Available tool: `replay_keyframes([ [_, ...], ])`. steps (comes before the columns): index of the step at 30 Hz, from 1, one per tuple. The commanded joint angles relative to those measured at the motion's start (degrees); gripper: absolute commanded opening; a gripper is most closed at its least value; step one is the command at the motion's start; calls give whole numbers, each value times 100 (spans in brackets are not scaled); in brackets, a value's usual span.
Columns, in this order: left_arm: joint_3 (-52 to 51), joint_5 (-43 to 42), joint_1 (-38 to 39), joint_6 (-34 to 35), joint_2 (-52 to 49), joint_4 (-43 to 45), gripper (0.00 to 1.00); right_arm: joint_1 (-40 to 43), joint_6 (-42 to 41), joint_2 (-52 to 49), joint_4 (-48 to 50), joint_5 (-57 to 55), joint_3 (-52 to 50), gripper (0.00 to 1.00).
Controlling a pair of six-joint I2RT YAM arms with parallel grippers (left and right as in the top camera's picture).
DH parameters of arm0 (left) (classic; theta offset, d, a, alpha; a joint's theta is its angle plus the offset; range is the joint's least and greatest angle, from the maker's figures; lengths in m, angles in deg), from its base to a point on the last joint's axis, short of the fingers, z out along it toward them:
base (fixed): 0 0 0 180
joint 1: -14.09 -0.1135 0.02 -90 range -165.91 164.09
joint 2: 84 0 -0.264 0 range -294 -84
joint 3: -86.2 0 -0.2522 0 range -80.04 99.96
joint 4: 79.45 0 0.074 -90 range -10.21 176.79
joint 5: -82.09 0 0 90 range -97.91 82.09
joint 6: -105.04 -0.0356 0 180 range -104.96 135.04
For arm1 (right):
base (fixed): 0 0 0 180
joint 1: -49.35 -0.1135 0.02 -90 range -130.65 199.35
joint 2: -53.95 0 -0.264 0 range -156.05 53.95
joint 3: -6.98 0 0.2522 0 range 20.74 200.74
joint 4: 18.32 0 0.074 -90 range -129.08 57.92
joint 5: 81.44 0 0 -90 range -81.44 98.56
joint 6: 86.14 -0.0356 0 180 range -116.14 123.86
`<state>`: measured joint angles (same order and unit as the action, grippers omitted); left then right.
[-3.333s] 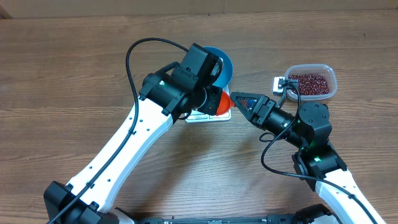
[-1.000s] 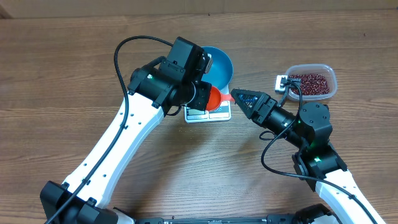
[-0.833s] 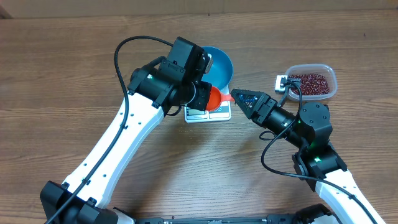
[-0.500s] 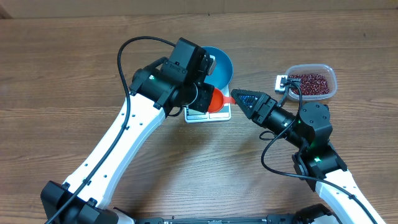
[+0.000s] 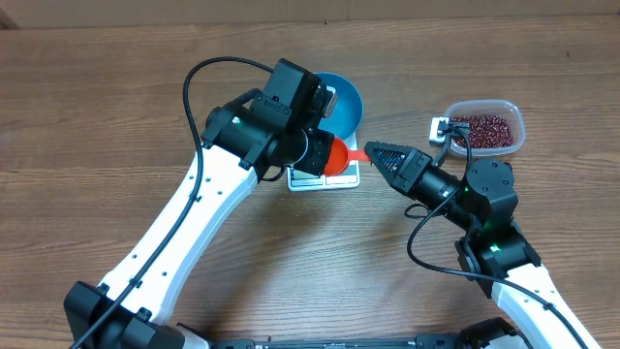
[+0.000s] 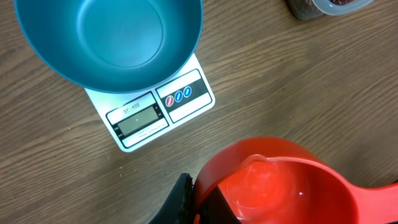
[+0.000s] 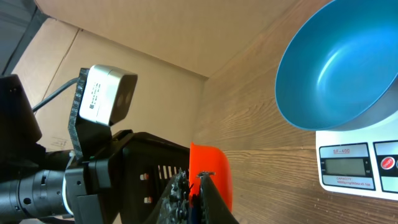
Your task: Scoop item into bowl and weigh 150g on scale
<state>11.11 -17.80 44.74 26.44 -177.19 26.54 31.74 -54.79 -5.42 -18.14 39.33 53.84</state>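
The orange scoop [image 5: 337, 155] is held at centre frame: its cup is clamped in the closed jaws of the left gripper [image 5: 318, 153], and its handle is pinched by the right gripper [image 5: 371, 151]. The empty bowl [image 5: 347, 97] is seated on the scale [image 5: 325, 179], and the beans [image 5: 481, 127] are contained in the clear tub [image 5: 520, 126] at upper right.

Orange scoop [image 5: 338, 155] above scale [image 5: 325, 180], beside blue bowl [image 5: 348, 101]
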Motion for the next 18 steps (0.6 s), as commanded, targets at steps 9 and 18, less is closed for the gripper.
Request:
replay_keyframes([
  [9,81,2,20,-114,-195,33,100,-33,22,72,-39,83,138,4],
  [18,85,0,11,-240,-138,-131,100,-33,175,72,-214,-55,138,4],
])
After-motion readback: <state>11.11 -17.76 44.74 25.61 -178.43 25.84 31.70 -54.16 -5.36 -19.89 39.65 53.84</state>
